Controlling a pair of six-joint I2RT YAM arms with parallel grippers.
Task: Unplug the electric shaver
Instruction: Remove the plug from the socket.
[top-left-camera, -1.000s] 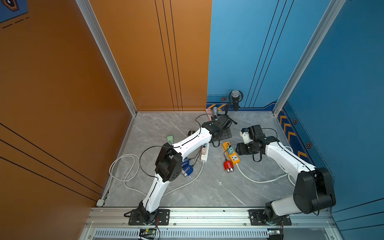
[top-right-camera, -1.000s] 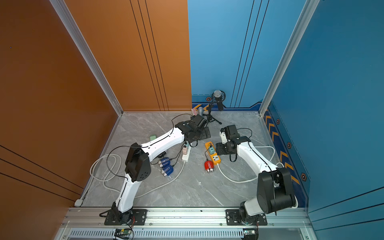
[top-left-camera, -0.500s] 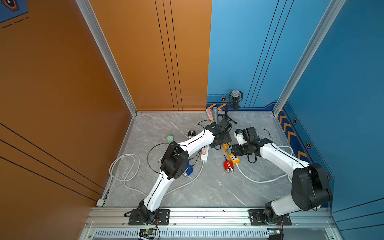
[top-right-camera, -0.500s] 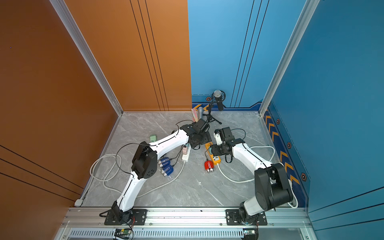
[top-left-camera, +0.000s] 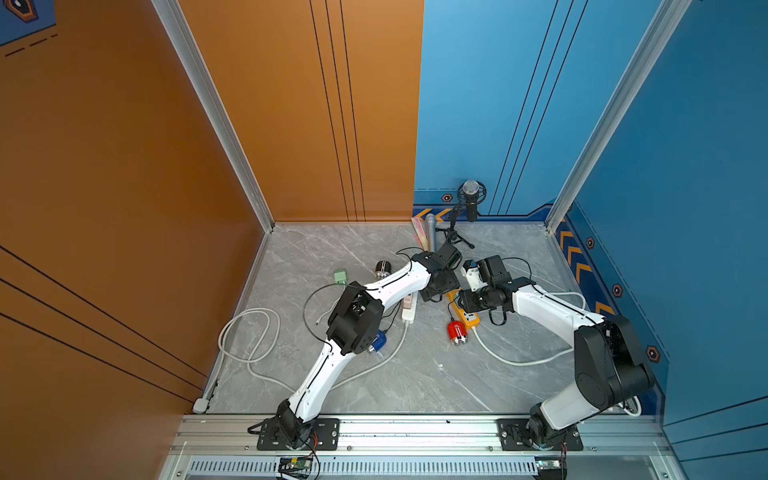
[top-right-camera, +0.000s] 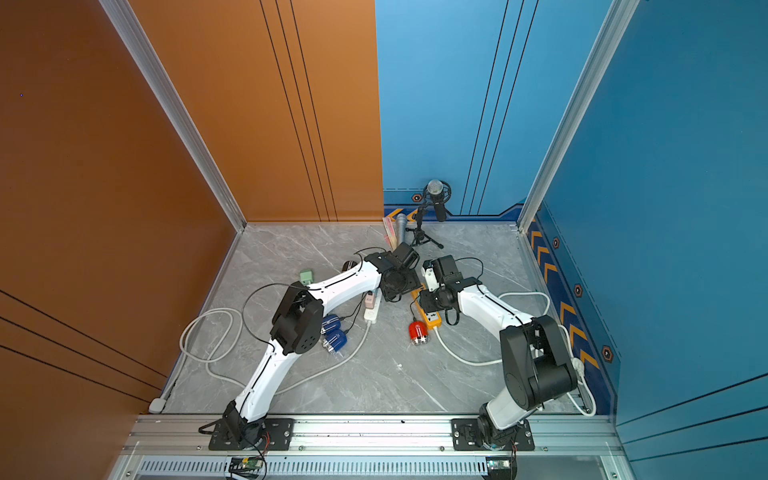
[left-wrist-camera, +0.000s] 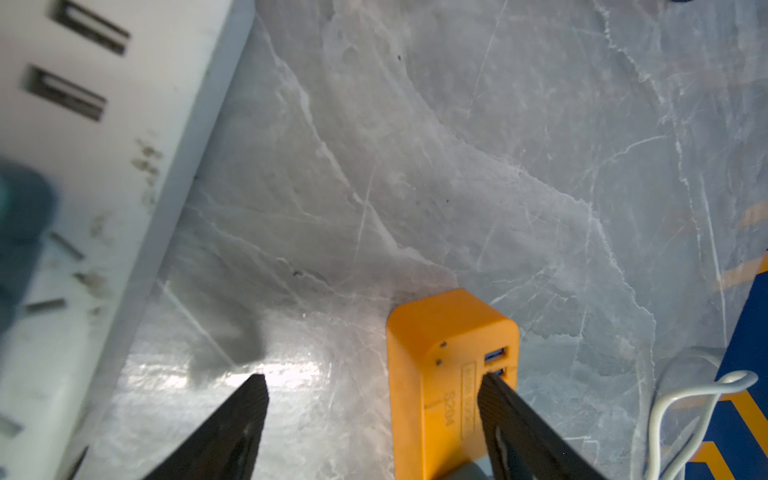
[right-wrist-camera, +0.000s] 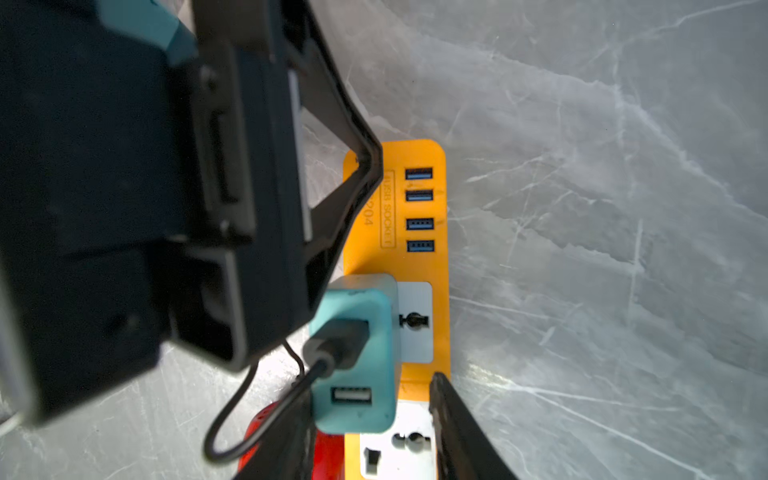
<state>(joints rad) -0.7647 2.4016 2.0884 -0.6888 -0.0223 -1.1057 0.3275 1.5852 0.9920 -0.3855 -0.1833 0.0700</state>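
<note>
Closed in on the orange power strip (left-wrist-camera: 419, 374) from both sides since a second ago. Left end effector (left-wrist-camera: 371, 377) wide, one finger (left-wrist-camera: 511, 415) over the strip's USB end, the other over bare worktop (left-wrist-camera: 457, 166). Right end effector (right-wrist-camera: 374, 390) half-narrowed, flanking the plugged-in teal adapter (right-wrist-camera: 361, 293), gap visible on one side. Red electric shaver (top-left-camera: 456, 332) on the worktop just beside the strip.

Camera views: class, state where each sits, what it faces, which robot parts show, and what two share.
Top views: high in front, looking down at the marble floor; left arm, right arm whole.
Left wrist: on left arm, looking past left gripper at orange power strip.
Right wrist: on right arm, looking past right gripper at teal adapter; left gripper intrudes.
Shared: both wrist views show the strip's USB ports.
</note>
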